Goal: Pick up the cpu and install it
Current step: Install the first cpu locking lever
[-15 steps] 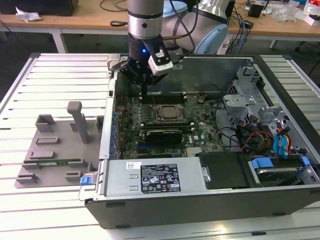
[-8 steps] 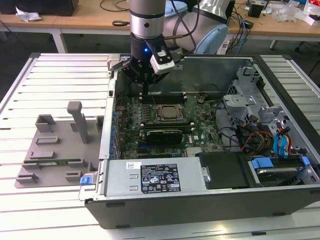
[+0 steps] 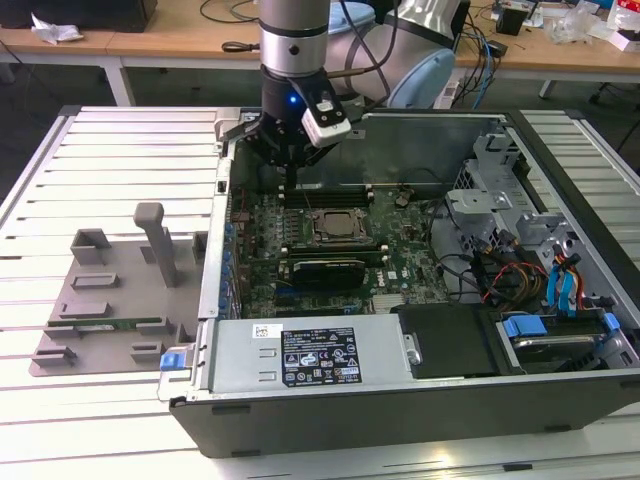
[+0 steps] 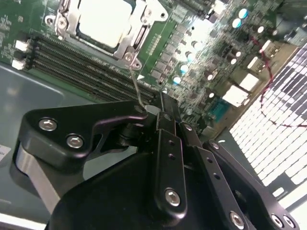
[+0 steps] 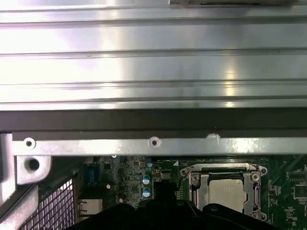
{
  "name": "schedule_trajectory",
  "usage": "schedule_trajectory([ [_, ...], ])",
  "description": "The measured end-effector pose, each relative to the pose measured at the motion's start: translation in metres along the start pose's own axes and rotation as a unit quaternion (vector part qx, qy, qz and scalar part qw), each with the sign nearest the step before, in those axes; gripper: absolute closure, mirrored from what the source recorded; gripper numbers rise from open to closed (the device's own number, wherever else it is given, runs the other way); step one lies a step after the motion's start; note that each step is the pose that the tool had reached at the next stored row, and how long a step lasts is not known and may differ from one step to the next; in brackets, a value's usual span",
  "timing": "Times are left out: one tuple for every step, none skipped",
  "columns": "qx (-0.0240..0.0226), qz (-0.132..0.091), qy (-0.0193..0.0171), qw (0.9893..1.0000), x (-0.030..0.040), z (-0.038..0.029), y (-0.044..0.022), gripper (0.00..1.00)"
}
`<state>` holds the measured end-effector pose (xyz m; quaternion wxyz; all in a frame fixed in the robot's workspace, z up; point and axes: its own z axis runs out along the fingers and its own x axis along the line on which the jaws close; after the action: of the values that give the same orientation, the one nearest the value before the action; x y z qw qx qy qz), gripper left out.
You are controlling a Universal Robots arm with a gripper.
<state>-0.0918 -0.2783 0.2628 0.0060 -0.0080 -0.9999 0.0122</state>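
The cpu (image 3: 335,228) lies flat in its socket on the green motherboard inside the open computer case (image 3: 300,415), its silvery top plate framed by the metal bracket. It also appears in both wrist views (image 4: 103,21) (image 5: 229,192). My gripper (image 3: 290,188) hangs over the board just to the exterior view's left of the socket, toward the case's back wall. Its black fingers (image 4: 165,112) are pressed together and hold nothing that I can see. A thin wire socket lever (image 4: 135,84) rises from the bracket's corner and ends right beside the fingertips.
Memory slots (image 4: 81,64) run alongside the socket. A black card (image 3: 322,272) sits in front of it, then the power supply (image 3: 310,360). Drive bays and cables (image 3: 530,280) are on the exterior view's right. A grey fixture (image 3: 110,290) with a green memory stick (image 3: 120,322) lies left.
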Motion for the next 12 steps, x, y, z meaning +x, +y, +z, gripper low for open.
schedule_trajectory([
  [0.0000, 0.000, 0.0000, 1.0000, -0.0005, 0.0007, 0.0032, 0.89],
  [0.0001, 0.000, -0.0001, 1.0000, -0.0019, 0.0009, 0.0036, 0.89],
  [0.0001, 0.000, 0.0000, 1.0000, -0.0036, 0.0010, 0.0036, 0.89],
  [0.0001, 0.000, 0.0000, 1.0000, -0.0055, 0.0010, 0.0037, 0.89],
  [0.0002, 0.000, 0.0000, 1.0000, -0.0074, 0.0009, 0.0037, 0.89],
  [0.0001, 0.000, 0.0000, 1.0000, -0.0094, 0.0009, 0.0037, 0.89],
  [0.0001, 0.000, 0.0000, 1.0000, -0.0110, 0.0009, 0.0037, 0.89],
  [0.0001, 0.000, 0.0000, 1.0000, -0.0119, 0.0009, 0.0037, 0.89],
  [0.0002, 0.000, 0.0000, 1.0000, -0.0134, 0.0009, 0.0038, 0.89],
  [0.0002, 0.000, 0.0000, 1.0000, -0.0141, 0.0010, 0.0038, 0.89],
  [0.0002, 0.000, -0.0001, 1.0000, -0.0145, 0.0010, 0.0038, 0.89],
  [0.0002, 0.000, -0.0001, 1.0000, -0.0149, 0.0010, 0.0038, 0.89],
])
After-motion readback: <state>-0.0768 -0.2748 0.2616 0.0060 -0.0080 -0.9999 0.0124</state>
